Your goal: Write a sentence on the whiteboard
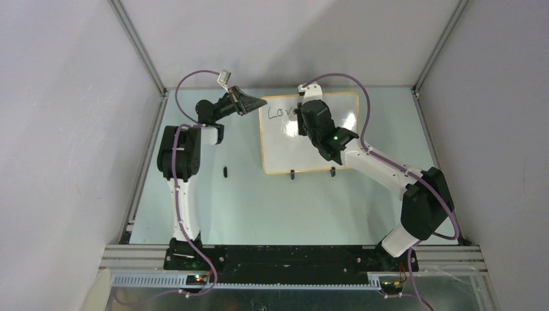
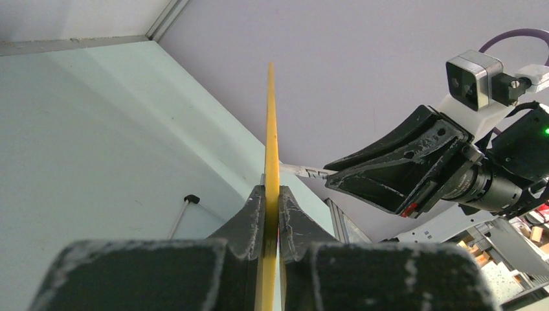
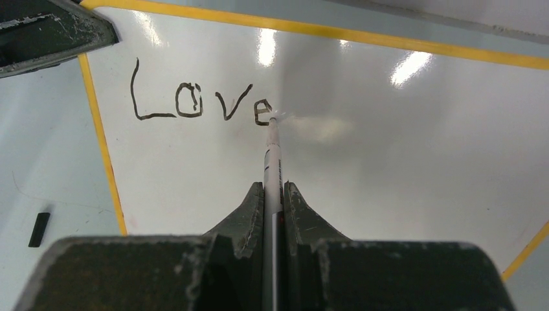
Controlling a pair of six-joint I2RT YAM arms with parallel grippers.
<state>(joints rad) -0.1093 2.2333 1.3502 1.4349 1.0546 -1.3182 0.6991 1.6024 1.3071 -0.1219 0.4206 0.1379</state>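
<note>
The whiteboard (image 1: 285,146) is propped up at the back middle of the table. My left gripper (image 1: 257,103) is shut on its yellow rim at the far left corner; in the left wrist view the rim (image 2: 270,129) runs edge-on between the pads of that gripper (image 2: 271,194). My right gripper (image 3: 274,188) is shut on a thin marker (image 3: 273,155). The marker's tip touches the board just after the "e". Of the sentence (image 3: 201,103), only the black word "Love" shows, near the board's upper left. In the top view the right gripper (image 1: 304,120) covers part of that word.
A small black marker cap (image 1: 225,172) lies on the pale green table left of the board. Two black stand feet (image 1: 292,173) poke out at the board's near edge. Grey walls and metal rails (image 1: 145,155) enclose the table on three sides.
</note>
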